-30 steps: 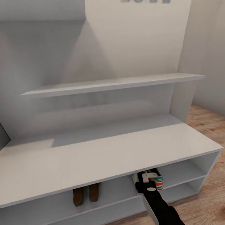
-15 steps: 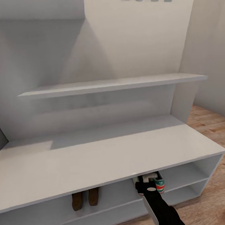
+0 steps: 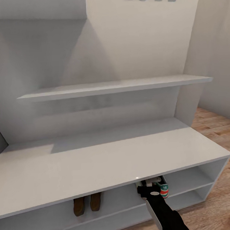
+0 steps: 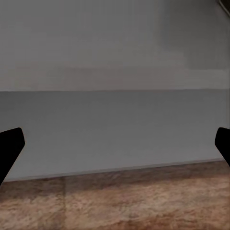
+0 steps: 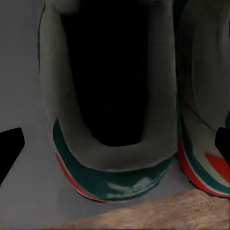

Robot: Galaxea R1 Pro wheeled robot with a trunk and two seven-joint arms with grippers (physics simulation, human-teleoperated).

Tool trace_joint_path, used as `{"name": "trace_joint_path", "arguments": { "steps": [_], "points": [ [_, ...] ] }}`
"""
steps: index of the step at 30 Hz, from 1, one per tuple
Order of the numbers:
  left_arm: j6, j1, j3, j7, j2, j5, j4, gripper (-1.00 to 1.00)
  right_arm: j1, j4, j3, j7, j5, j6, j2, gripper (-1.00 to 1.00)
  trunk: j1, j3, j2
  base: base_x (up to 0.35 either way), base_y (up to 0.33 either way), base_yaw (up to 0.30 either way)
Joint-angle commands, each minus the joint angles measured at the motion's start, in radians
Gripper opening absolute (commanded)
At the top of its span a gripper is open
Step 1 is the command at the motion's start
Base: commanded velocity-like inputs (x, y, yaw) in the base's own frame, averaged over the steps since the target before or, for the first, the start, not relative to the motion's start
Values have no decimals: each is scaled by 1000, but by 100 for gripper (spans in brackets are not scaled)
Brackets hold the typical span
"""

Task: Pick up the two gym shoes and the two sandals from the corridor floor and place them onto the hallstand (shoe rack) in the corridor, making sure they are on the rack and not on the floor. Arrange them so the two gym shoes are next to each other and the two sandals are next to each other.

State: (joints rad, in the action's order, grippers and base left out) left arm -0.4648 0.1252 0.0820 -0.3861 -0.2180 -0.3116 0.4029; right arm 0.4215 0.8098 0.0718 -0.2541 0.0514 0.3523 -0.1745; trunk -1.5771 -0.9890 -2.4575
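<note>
Grey hallstand (image 3: 108, 163) shelf holds gym shoes (image 5: 112, 143) (side by side) between right gripper's (image 5: 115, 143) spread fingers.

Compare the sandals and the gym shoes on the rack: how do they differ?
The sandals are plain dark brown; the gym shoes are pale with green and red trim. The sandals sit further left, away from the right gripper, which reaches in at the gym shoes. Both pairs sit side by side on the rack's upper open shelf.

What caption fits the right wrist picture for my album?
Open claw facing two white, teal-striped gym shoes side by side on the grey shelf.
</note>
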Motion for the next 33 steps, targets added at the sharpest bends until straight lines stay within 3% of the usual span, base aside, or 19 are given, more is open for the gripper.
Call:
{"name": "trace_joint_path", "arguments": {
  "steps": [1,11,33],
  "points": [
    [1,1,2,-10,0,-9,-1,100,0,1,2,-4,5,8,0,100,0,-1,0,0,0,0],
    [0,1,3,-10,0,-9,-1,100,0,1,0,-4,5,8,0,100,0,-1,0,-50,0,0],
    [1,1,4,-10,-1,-9,-3,100,0,0,2,-4,6,8,0,100,0,-1,0,-320,0,0]
  ]
}}
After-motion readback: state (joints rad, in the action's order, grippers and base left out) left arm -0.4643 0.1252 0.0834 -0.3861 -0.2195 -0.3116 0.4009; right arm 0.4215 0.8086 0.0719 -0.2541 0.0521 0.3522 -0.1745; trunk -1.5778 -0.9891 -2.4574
